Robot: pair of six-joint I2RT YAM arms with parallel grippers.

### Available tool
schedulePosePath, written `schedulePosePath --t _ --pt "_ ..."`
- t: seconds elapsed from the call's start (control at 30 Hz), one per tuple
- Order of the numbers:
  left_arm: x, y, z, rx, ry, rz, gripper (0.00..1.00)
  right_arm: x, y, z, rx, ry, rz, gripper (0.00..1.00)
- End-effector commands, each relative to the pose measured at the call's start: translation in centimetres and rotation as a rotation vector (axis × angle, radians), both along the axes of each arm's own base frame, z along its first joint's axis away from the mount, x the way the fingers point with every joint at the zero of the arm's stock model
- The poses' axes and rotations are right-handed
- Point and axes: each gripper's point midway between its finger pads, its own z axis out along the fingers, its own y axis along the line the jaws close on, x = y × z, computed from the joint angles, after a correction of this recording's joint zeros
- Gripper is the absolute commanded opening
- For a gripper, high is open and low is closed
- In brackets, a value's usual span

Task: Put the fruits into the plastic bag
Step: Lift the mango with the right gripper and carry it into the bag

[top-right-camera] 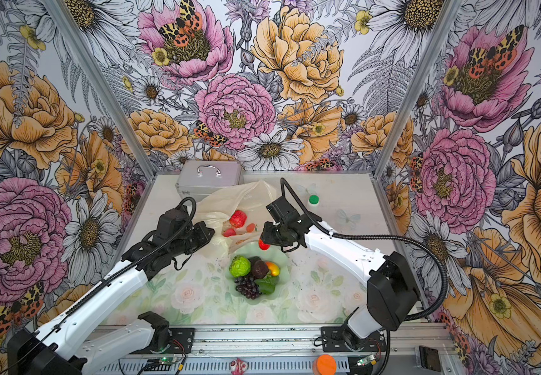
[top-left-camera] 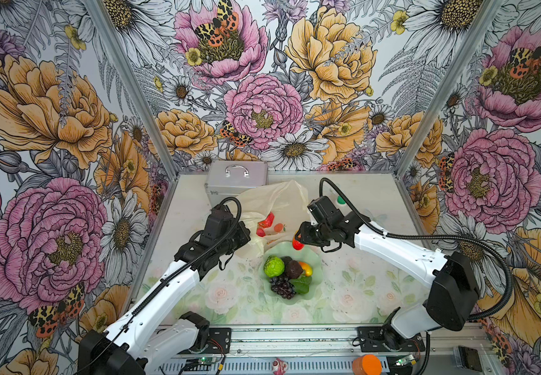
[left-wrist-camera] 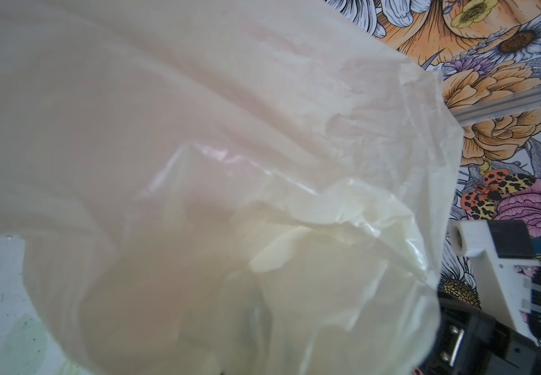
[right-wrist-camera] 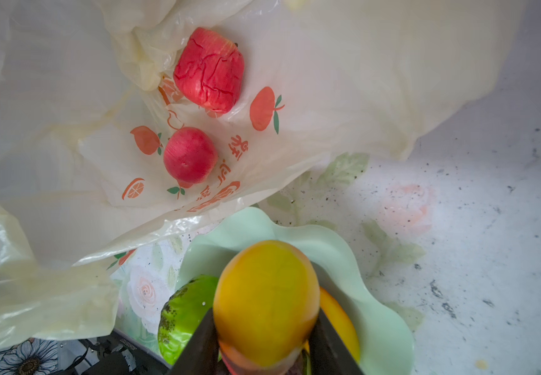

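Note:
The pale-yellow plastic bag [top-left-camera: 275,199] [top-right-camera: 246,196] lies at the middle back with its mouth facing the bowl. My left gripper [top-left-camera: 246,234] [top-right-camera: 211,232] is shut on the bag's left edge. In the left wrist view the bag's film [left-wrist-camera: 197,162] hides the jaws. Inside the bag lie a red-pink apple [right-wrist-camera: 189,156] and a bumpy red berry [right-wrist-camera: 209,69]. My right gripper [top-left-camera: 298,241] [right-wrist-camera: 264,321] is shut on an orange-yellow mango [right-wrist-camera: 266,298], above the bowl's far rim and near the bag's mouth.
The pale green scalloped bowl [top-left-camera: 316,259] [right-wrist-camera: 379,308] holds a bumpy green ball [top-left-camera: 274,266], a dark avocado [top-left-camera: 293,269], another mango [top-left-camera: 307,268] and a grape bunch [top-left-camera: 282,287]. A silver case [top-left-camera: 236,178] stands behind the bag, and a green-capped bottle [top-right-camera: 313,199] behind my right wrist.

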Motion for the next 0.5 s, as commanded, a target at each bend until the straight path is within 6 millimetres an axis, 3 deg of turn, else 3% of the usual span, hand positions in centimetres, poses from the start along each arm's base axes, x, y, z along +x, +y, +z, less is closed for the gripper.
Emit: schedulePosePath --t 0.0,0.47 --pt "-0.2 -0.1 0.6 -0.017 -0.026 0.003 0.00 0.5 0.8 2.2 0.113 -0.021 -0.031 0.35" --pt "-0.7 -0.2 0.7 -0.023 -0.031 0.010 0.00 1.2 1.3 4.2 0.241 -0.020 -0.078 0.35"
